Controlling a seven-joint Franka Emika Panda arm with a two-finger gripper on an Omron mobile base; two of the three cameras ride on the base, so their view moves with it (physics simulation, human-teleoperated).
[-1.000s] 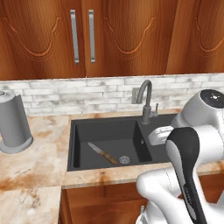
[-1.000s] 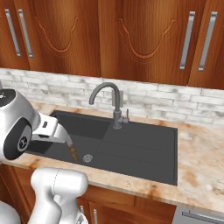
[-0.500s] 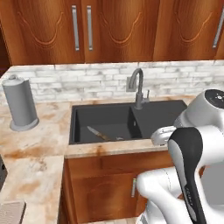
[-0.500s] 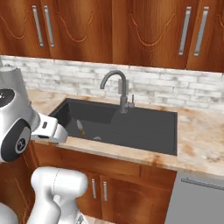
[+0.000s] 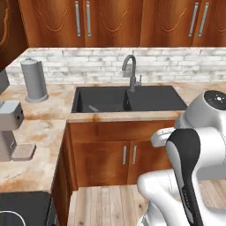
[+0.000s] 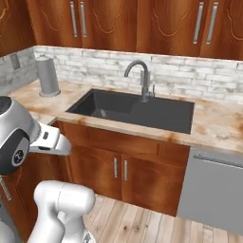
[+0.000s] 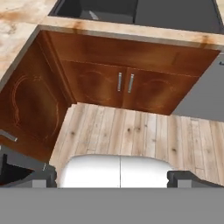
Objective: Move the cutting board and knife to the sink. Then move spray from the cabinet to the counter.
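Observation:
The dark grey sink (image 5: 154, 99) (image 6: 156, 111) with its gooseneck faucet (image 5: 130, 70) is set in the blotchy beige counter (image 5: 48, 108) (image 6: 216, 126), well ahead of me. A light sliver of the knife (image 5: 93, 108) (image 7: 93, 15) lies in the left basin. I cannot make out the cutting board in the dark basin. The upper cabinet (image 5: 110, 22) (image 6: 142, 23) has its doors closed, so the spray is hidden. My gripper (image 7: 112, 178) is open with nothing between its fingers, held low and pointing down at the floor in front of the sink's base doors.
A paper towel roll (image 5: 35, 79) (image 6: 47, 76) stands on the counter left of the sink. A grey appliance (image 5: 9, 130) sits on the left counter wing. A dishwasher front (image 6: 213, 190) is right of the lower doors (image 7: 124, 85). Wooden floor (image 7: 131, 131) lies ahead.
The base has backed away from the sink, so the whole scene has receded and lower cabinets and floor have come into view. The gripper stays open.

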